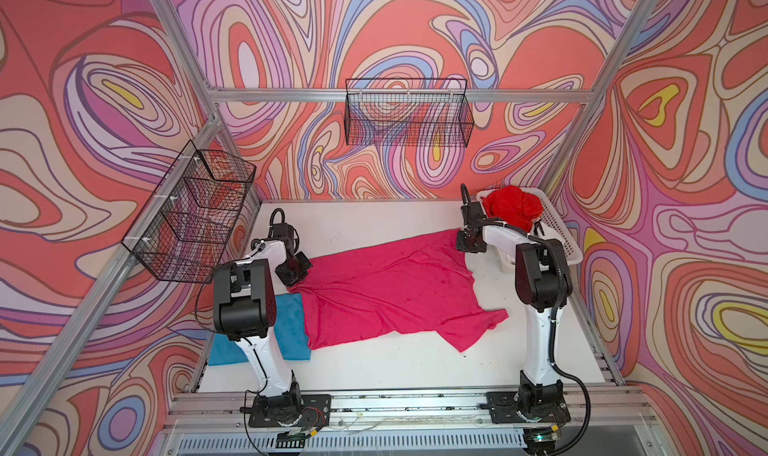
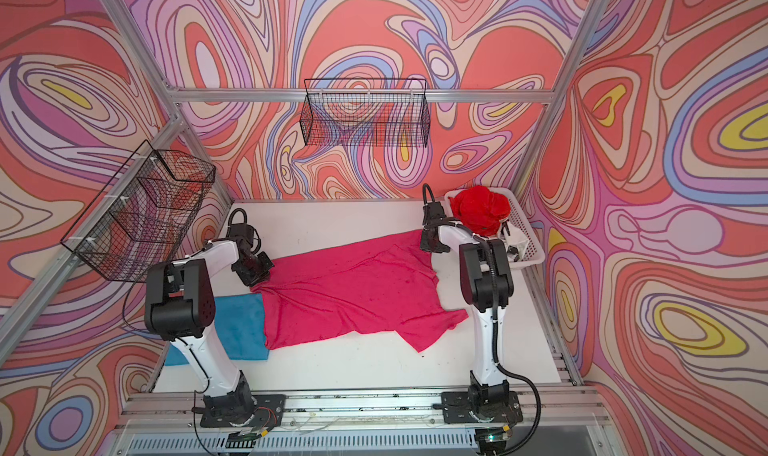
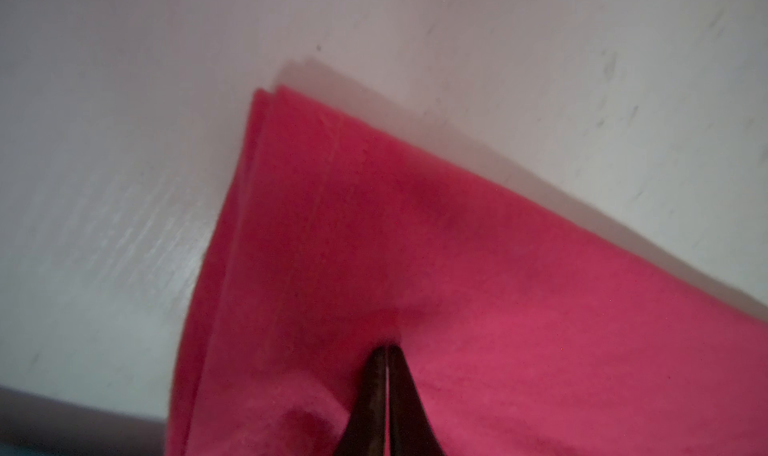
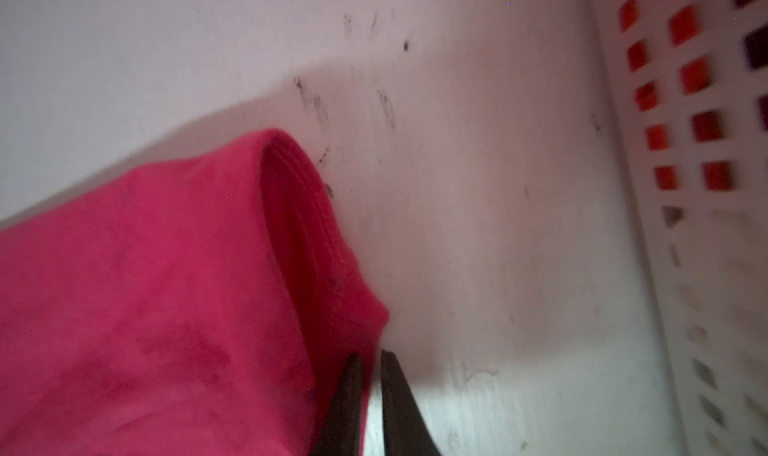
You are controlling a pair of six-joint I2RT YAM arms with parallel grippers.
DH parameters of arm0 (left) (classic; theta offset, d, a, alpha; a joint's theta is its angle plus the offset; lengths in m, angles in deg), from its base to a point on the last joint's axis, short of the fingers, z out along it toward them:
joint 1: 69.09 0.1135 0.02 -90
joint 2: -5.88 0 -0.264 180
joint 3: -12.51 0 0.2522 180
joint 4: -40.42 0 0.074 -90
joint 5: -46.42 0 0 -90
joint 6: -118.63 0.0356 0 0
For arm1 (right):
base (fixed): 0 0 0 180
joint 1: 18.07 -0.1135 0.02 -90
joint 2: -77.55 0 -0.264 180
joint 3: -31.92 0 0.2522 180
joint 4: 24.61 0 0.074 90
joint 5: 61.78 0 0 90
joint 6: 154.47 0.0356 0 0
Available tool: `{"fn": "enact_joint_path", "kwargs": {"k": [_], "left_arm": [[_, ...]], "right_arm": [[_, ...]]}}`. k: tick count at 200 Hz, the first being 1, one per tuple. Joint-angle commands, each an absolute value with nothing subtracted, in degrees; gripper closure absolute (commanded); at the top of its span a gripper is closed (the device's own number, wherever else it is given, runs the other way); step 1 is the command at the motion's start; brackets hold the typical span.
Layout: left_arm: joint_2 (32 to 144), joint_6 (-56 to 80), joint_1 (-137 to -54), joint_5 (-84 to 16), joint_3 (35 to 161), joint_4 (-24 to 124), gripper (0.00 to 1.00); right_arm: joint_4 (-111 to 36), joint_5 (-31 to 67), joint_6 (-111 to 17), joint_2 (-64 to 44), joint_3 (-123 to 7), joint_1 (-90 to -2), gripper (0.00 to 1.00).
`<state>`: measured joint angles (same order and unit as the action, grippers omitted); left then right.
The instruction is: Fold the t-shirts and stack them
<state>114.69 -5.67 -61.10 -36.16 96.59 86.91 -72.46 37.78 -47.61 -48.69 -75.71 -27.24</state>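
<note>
three shirts showing here: one pink shirt is lying spread out and wrinkly across the middle of the bench. one blue shirt is sitting folded at the left with the pink one's edge touching it. one red shirt is sitting bunched up in the single white basket in the far right corner.

two arms are reaching to the pink shirt's far edge, one at each end. the left fingers are pressing together, pinching its corner. the right fingers are sitting almost closed right at the hem, just a sliver between them. can't tell if they're actually gripping it.

two wire baskets are hanging on the walls.
</note>
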Motion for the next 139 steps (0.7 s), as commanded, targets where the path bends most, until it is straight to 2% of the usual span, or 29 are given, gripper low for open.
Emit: {"fn": "enact_joint_path", "kwargs": {"k": [1, 72, 111, 139], "left_arm": [[115.84, -4.90, -59.96, -39.09, 93.60, 92.07, 0.91], [115.84, -4.60, -59.78, -38.52, 93.27, 91.77, 0.91], [115.94, -4.98, -59.83, -37.49, 93.24, 91.42, 0.92], [116.26, -4.69, -59.85, -37.34, 93.34, 91.35, 0.92]], "right_arm": [[-80.08, 44.76, -48.92, -52.44, -74.74, -26.77, 0.89], [-81.18, 50.30, -50.14, -54.99, -78.53, -26.51, 0.87], [-77.30, 41.91, -48.47, -45.47, -74.51, -26.57, 0.79], [-76.45, 35.69, -47.14, -40.64, -70.18, -26.68, 0.79]]}}
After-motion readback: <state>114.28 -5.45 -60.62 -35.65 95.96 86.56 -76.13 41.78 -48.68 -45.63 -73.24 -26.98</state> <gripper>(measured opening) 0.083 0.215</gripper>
